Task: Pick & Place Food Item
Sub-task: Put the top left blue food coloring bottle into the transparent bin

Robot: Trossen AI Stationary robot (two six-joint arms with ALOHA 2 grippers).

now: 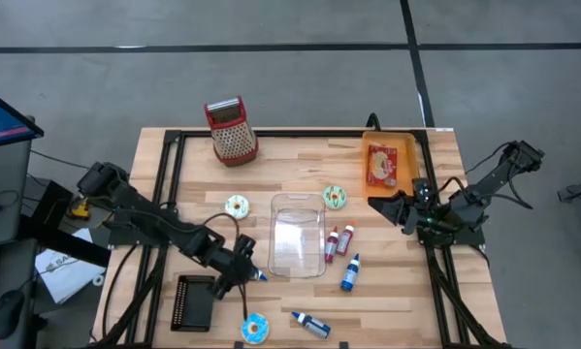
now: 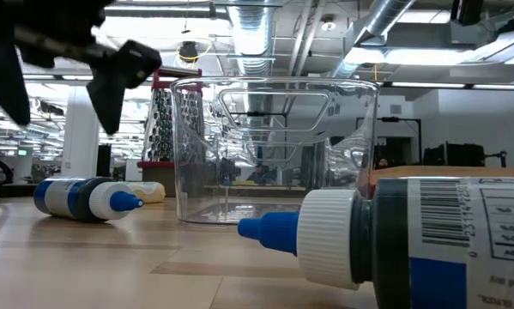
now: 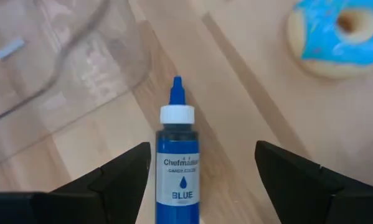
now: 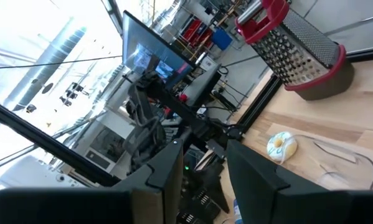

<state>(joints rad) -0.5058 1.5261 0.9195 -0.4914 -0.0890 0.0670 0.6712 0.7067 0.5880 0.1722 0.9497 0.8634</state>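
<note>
Overhead, the left pincer point(image 1: 243, 274) hangs lower-centre over a blue bottle point(image 1: 259, 276) on the desk point(image 1: 387, 291), while its wrist view shows the bottle point(image 3: 179, 162) lengthwise between wide-open, empty fingers point(image 3: 121, 180), cap pointing away.

It was a big lab or workshop. Above the wooden table point(image 1: 300, 165) ran shiny pipes point(image 2: 257, 26) and lights. Beside it stood a computer screen point(image 4: 152, 53).

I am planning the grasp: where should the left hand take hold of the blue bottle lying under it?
Grip the blue bottle across its labelled body, coming from above. It lies flat on the table, and the open left hand already straddles it.
</note>
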